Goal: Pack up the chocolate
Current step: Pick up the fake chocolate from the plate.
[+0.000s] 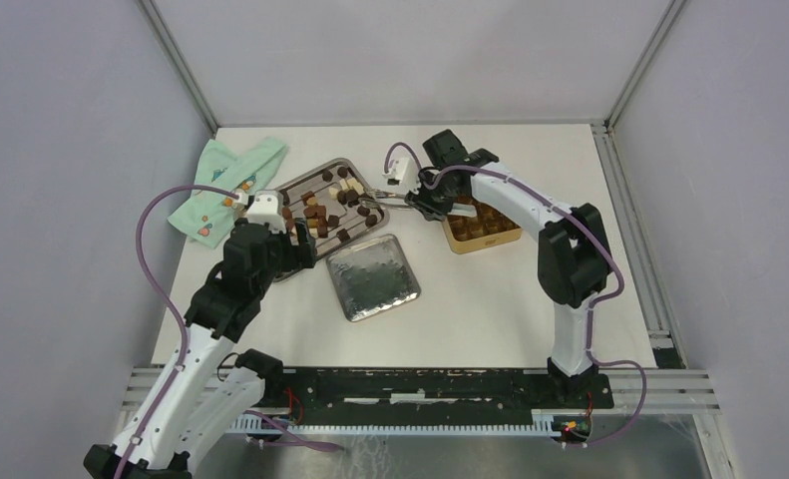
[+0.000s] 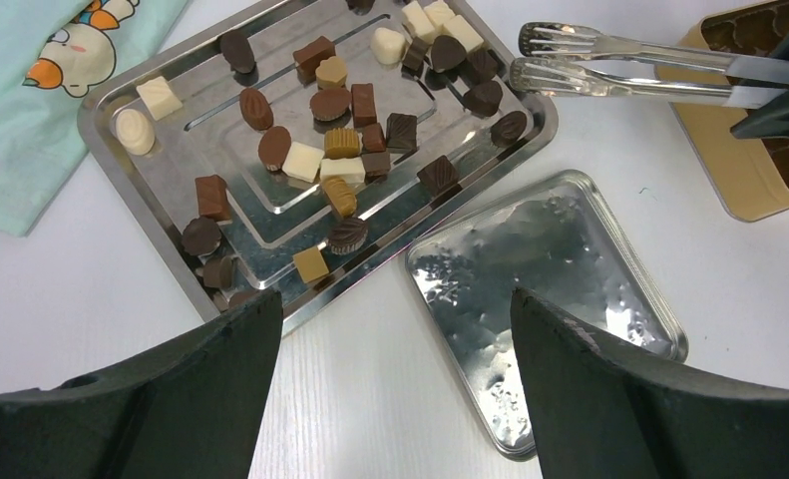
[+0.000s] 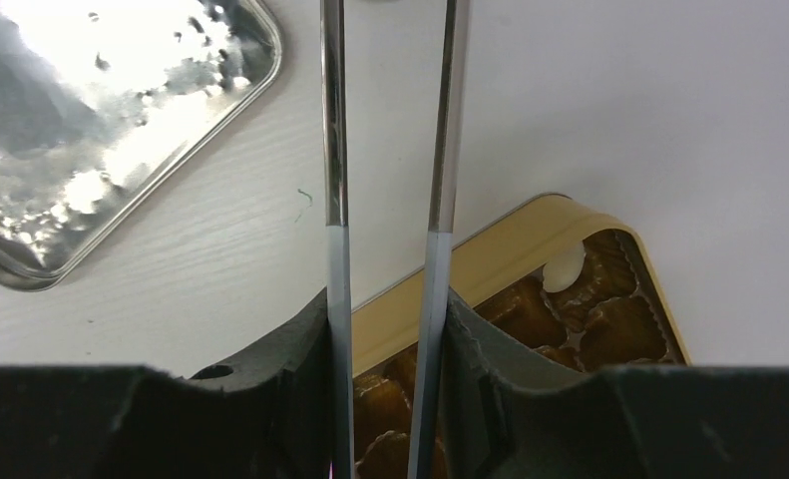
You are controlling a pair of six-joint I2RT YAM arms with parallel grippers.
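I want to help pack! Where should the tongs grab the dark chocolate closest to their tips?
Probably pinch its two opposite sides from above, coming in over the tray's rim from the tin side. The dark chocolate lies flat and low near that edge, and the tongs point right at it.

We've got the chocolate (image 2: 342, 143) scattered on the tray (image 2: 176, 130). From that tray, the cloth (image 1: 220, 190) lies at ten o'clock and the lid (image 1: 373, 277) just beside at five o'clock. The tin (image 1: 482, 242) sits at three o'clock, with the tongs (image 2: 619, 62) stretching between tin and tray.
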